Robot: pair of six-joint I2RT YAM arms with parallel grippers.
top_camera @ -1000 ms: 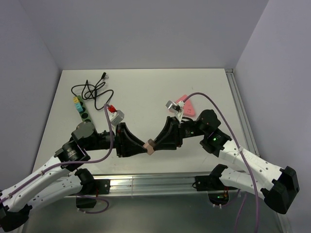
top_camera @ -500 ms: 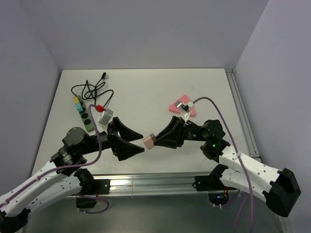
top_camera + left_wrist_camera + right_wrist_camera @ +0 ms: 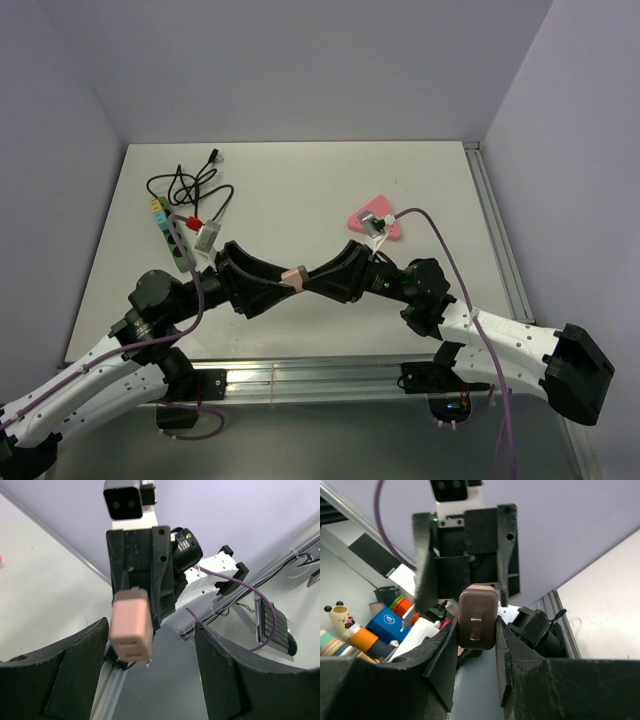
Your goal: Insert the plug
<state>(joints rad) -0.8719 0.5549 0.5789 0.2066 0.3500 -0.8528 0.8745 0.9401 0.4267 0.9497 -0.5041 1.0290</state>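
The plug (image 3: pixel 294 277) is a small pink block held in the air over the table's near middle. My right gripper (image 3: pixel 303 280) is shut on it, and in the right wrist view the plug (image 3: pixel 476 617) is pinched between both fingers of the right gripper (image 3: pixel 476 645). My left gripper (image 3: pixel 283 287) faces it from the left and stands open. In the left wrist view the plug (image 3: pixel 131 630) hangs between the fingers of the left gripper (image 3: pixel 150 675), close to the left finger (image 3: pixel 75 680) and well apart from the right one. A green power strip (image 3: pixel 172 238) lies at the left.
A coiled black cable (image 3: pixel 190 185) lies beyond the power strip at the back left. A pink triangular object (image 3: pixel 385 222) lies right of centre behind the right arm. A metal rail (image 3: pixel 300 380) runs along the table's near edge.
The left gripper let go of the plug and opened, then came back around it with its fingers apart. Both arms shifted left and away from the near edge. The right gripper kept its grip.
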